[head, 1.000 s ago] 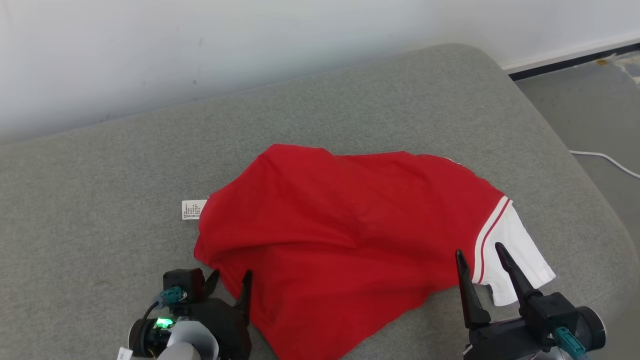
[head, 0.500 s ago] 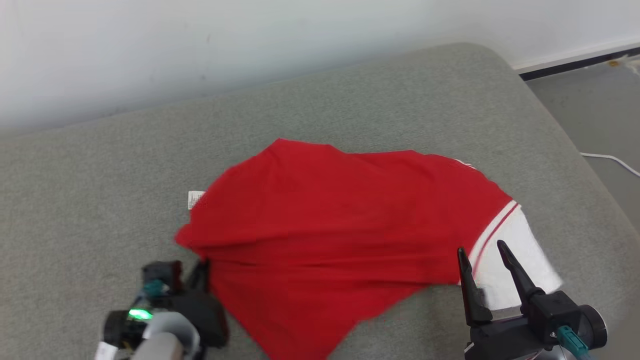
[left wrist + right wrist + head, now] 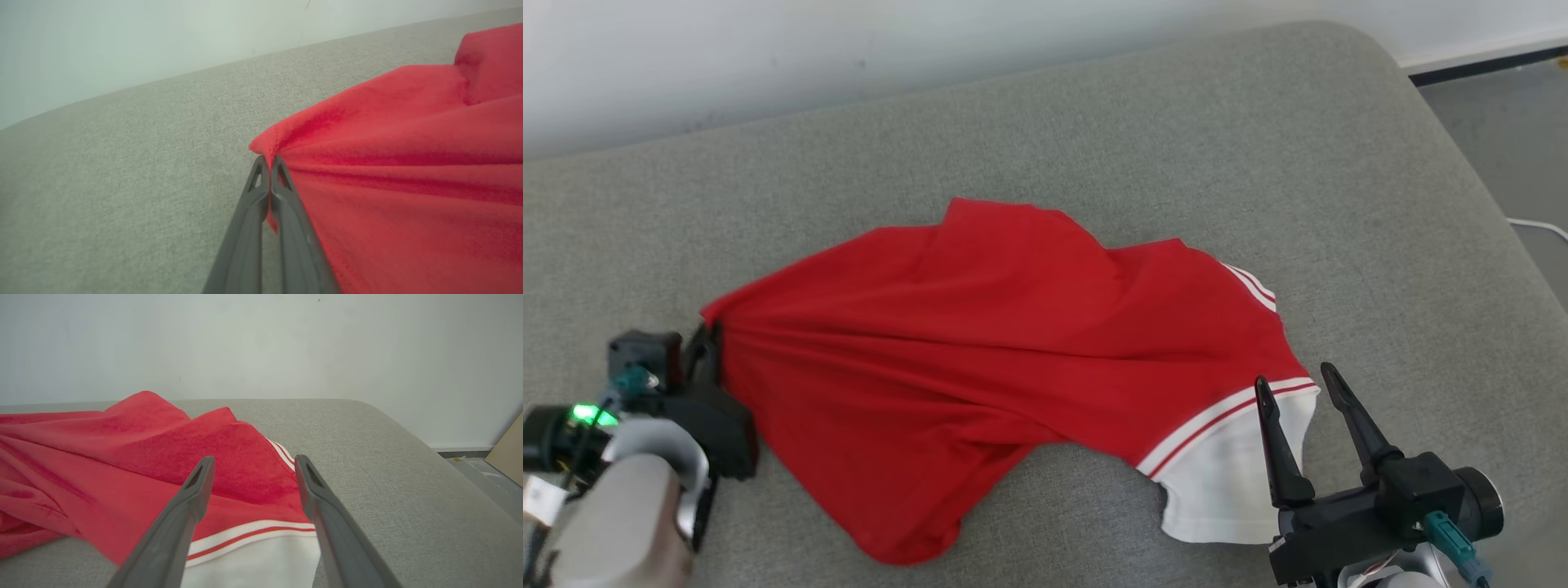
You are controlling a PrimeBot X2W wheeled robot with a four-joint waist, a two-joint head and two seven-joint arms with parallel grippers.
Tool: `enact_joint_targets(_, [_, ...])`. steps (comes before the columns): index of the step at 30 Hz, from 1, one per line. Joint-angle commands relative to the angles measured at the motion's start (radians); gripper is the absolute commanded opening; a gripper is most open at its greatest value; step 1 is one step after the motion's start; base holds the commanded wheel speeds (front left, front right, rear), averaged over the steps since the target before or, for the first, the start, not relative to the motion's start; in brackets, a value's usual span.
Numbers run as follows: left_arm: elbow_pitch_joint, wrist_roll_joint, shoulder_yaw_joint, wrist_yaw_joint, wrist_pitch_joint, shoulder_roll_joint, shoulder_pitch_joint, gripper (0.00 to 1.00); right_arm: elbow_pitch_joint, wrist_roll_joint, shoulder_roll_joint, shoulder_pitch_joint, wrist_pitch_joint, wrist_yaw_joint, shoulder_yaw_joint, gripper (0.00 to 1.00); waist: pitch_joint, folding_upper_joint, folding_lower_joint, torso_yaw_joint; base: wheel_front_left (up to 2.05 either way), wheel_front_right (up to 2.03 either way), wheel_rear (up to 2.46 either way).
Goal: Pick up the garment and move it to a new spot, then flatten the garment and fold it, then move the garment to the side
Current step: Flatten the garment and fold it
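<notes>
1. A grey cushion (image 3: 1094, 122) spreads wide below a pale wall (image 3: 768, 49).
2. The red shirt (image 3: 1013, 343) lies rumpled across the cushion's middle. It is drawn in taut folds toward its left corner, and its white sleeve (image 3: 1225, 482) lies at the right.
3. The right gripper (image 3: 1294, 373) sits at the white sleeve, fingers apart, gripping nothing.
4. The left gripper (image 3: 269, 163) is pinched tight on the shirt's left corner.

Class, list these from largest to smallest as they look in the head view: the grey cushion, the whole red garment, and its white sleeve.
1. grey cushion
2. red garment
3. white sleeve
No two look alike in size.
</notes>
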Motion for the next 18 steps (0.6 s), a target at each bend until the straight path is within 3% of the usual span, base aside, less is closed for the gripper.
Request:
enact_joint_targets(1, [-0.008, 0.019, -0.005, -0.003, 0.008, 0.029, -0.033, 0.00, -0.002, -0.005, 0.000, -0.009, -0.003, 0.000, 0.004, 1.00, 0.026, -0.0001, -0.0001, -0.007, 0.00, 0.00, 0.00])
enact_joint_targets(6, [-0.028, 0.030, -0.006, -0.001, 0.017, 0.080, -0.086, 0.00, 0.002, -0.003, 0.000, -0.020, -0.007, 0.000, 0.006, 1.00, 0.045, -0.0001, -0.0001, -0.009, 0.00, 0.00, 0.00])
enact_joint_targets(12, [-0.044, 0.033, -0.009, 0.001, 0.019, 0.097, -0.121, 0.00, 0.015, 0.006, 0.000, -0.029, -0.010, 0.000, 0.008, 1.00, 0.045, -0.0001, -0.0001, -0.004, 0.00, 0.00, 0.00])
enact_joint_targets(13, [-0.047, 0.028, -0.009, -0.001, 0.017, 0.092, -0.123, 0.07, 0.018, 0.009, 0.000, -0.032, -0.012, 0.000, 0.009, 1.00, 0.041, -0.0001, -0.0001, -0.001, 0.00, 0.00, 0.00])
enact_joint_targets(14, [-0.047, 0.022, -0.008, -0.002, 0.018, 0.087, -0.120, 0.73, 0.020, 0.011, 0.000, -0.033, -0.013, 0.000, 0.012, 1.00, 0.037, -0.0001, -0.0001, 0.001, 0.00, 0.00, 0.00])
enact_joint_targets(15, [-0.047, 0.018, -0.009, -0.003, 0.019, 0.083, -0.112, 1.00, 0.022, 0.013, 0.000, -0.033, -0.013, 0.000, 0.013, 1.00, 0.031, -0.0001, -0.0001, 0.004, 0.00, 0.00, 0.00])
enact_joint_targets(18, [-0.052, 0.003, -0.012, -0.001, 0.009, 0.066, -0.069, 1.00, 0.030, 0.015, 0.000, -0.030, -0.014, 0.000, 0.009, 1.00, 0.009, -0.0001, -0.0001, 0.017, 0.00, 0.00, 0.00])
